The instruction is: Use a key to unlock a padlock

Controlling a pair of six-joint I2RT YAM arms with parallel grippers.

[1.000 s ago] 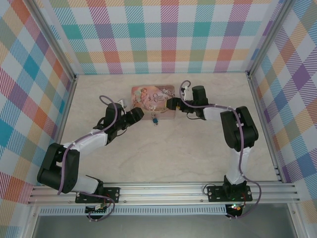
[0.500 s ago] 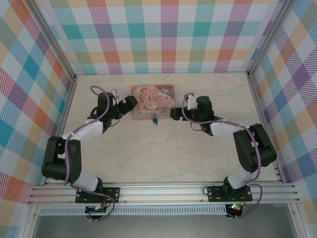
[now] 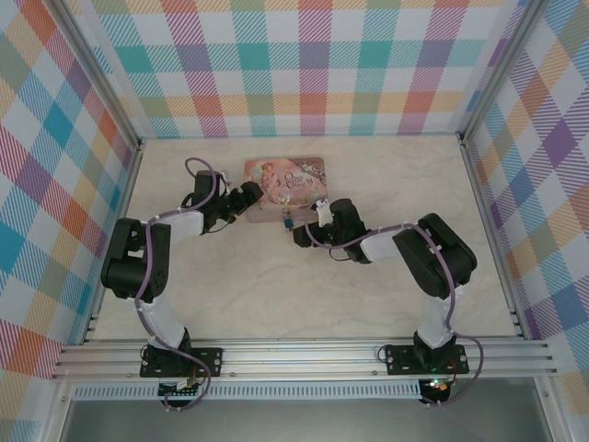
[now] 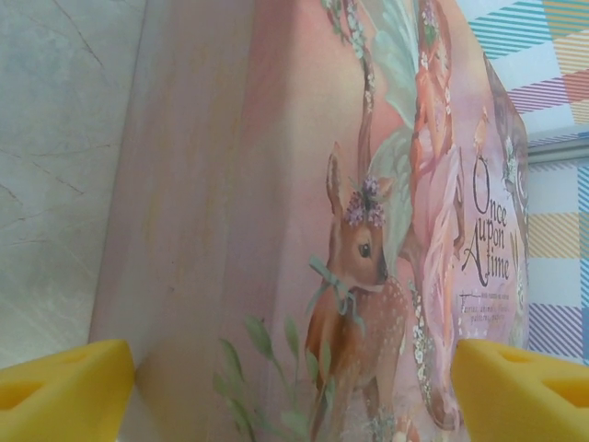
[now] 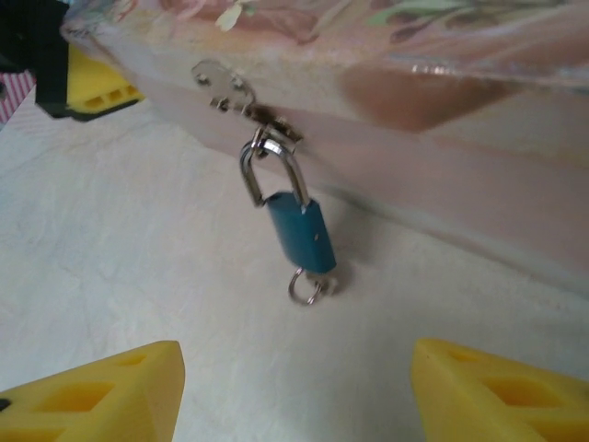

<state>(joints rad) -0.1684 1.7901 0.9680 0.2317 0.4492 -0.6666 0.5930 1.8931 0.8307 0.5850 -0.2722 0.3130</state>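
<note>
The right wrist view gives what the overhead one barely resolves. The tiny blue-bodied padlock (image 5: 299, 235) hangs by its thin silvery shackle from the metal hasp (image 5: 244, 101) on the wall of the pink illustrated tin box (image 5: 460, 175). It sits ahead of the right gripper (image 5: 294, 394), centred between the yellow fingertips (image 5: 92, 391) and clear of both. Those jaws stand partly apart with nothing between them. A small silvery ring (image 5: 305, 287) sits at the padlock's lower end (whether it belongs to the key, I cannot tell).

The left wrist view shows the tin's deer-and-fairy lid running ahead between the widely spread jaws of the left gripper (image 4: 293, 405). One pad (image 4: 64, 396) is just beside the tin's wall, contact unclear.

From above, the tin lies on a pale marbled tabletop (image 3: 304, 295) enclosed by pastel plaid walls (image 3: 304, 64), with an aluminium rail (image 3: 304, 354) at the near edge.
</note>
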